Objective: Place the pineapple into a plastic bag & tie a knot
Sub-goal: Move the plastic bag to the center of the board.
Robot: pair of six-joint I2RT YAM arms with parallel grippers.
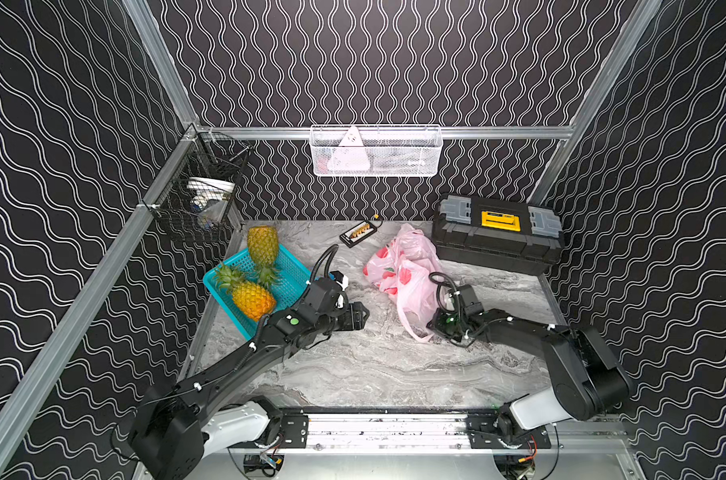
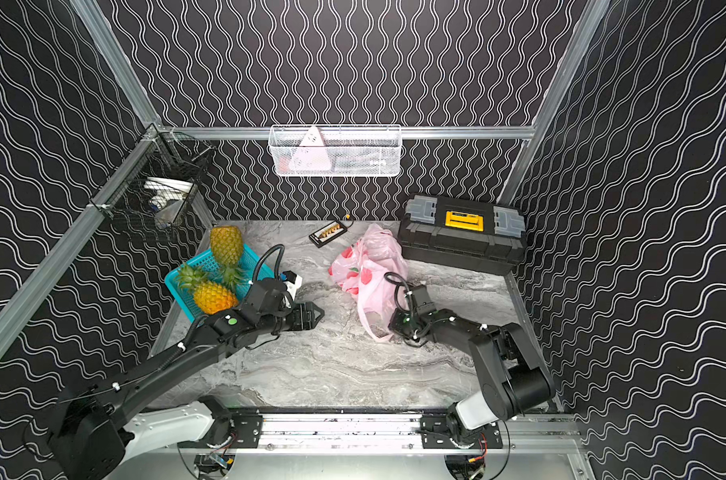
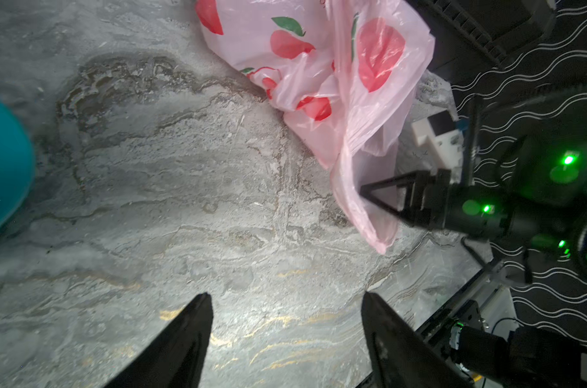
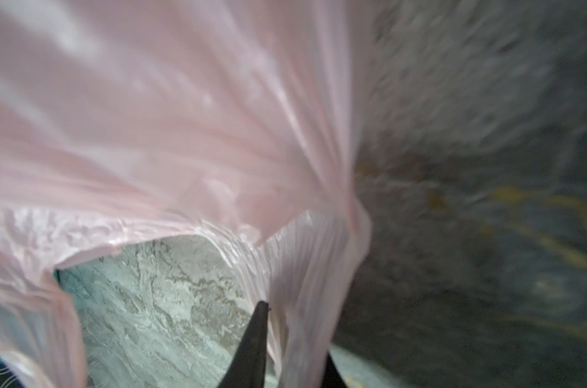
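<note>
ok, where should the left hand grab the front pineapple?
Likely across its yellow mid-body, from above. The front pineapple lies on its side in the teal basket, crown pointing back-left; basket walls hinder a sideways approach.

The plastic bag (image 4: 184, 134) hides one fingertip of the right claw (image 4: 295, 332).

We're in a robot lab cell: aluminium frame (image 1: 498, 133), wavy black panels (image 1: 394, 62) all round, marble-look tabletop (image 1: 373, 365), mounting rail (image 1: 386, 430) along the bottom.
</note>
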